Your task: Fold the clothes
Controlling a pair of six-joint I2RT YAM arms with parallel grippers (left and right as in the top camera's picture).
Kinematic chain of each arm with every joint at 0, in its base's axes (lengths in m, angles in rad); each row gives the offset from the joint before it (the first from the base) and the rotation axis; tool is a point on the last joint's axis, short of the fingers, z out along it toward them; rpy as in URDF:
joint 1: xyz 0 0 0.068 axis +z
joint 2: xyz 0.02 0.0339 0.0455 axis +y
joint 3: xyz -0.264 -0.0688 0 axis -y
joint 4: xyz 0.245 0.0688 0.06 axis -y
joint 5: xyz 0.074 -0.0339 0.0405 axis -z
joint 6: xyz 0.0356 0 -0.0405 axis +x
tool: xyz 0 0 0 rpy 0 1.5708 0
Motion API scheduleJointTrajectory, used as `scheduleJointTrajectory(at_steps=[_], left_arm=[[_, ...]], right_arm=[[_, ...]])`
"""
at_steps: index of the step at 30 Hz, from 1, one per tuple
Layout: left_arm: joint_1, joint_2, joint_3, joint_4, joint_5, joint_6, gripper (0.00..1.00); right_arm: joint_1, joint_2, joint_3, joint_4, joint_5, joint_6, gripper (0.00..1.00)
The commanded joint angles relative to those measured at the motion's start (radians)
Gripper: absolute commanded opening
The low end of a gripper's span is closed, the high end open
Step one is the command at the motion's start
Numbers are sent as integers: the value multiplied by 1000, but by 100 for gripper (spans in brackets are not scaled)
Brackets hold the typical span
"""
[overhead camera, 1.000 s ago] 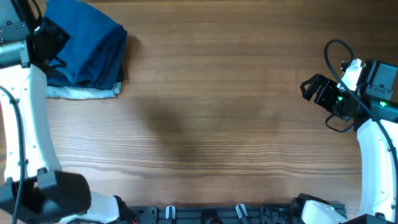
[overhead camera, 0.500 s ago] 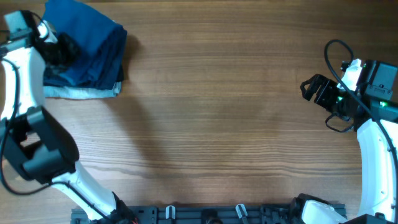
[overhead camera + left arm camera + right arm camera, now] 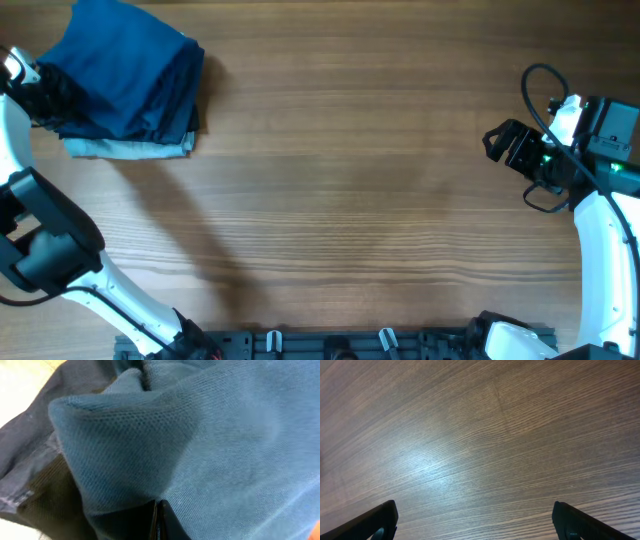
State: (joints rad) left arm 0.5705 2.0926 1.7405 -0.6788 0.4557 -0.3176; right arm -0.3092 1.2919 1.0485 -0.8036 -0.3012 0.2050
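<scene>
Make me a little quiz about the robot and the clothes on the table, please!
1. True or false: the right pincer is holding a piece of clothing.
2. Pick one: in the overhead view, the blue shirt lies A) in the top left corner, B) in the middle of the picture, C) beside the right arm.
3. Fill the gap: the left pincer is shut on the ____.

Key
1. False. It is open over the bare table.
2. A.
3. Blue shirt.
</scene>
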Motion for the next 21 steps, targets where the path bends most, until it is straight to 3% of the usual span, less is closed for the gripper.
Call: scheduleJointTrajectory(at_steps=[1,7,11,12,14,15,21], left_arm=[[-15,-109,14,14,61,-43,4],[-251,-349,15,15,40,-58,5],[-455,-337,14,14,-137,-58,8],[-494,-334,14,14,-164,-57,16],[-565,-329,14,6,-216,-56,89],[-607,-329,14,-24,-222,-57,100],[-645,-329,14,-36,-222,-56,100]], right_arm=[[0,0,-9,3,17,5,99],[0,0,-9,3,17,5,99],[0,0,-9,3,18,5,99],[0,0,-9,3,17,5,99],[0,0,-9,3,17,5,100],[0,0,-9,3,18,5,100],[0,0,-9,3,17,5,99]])
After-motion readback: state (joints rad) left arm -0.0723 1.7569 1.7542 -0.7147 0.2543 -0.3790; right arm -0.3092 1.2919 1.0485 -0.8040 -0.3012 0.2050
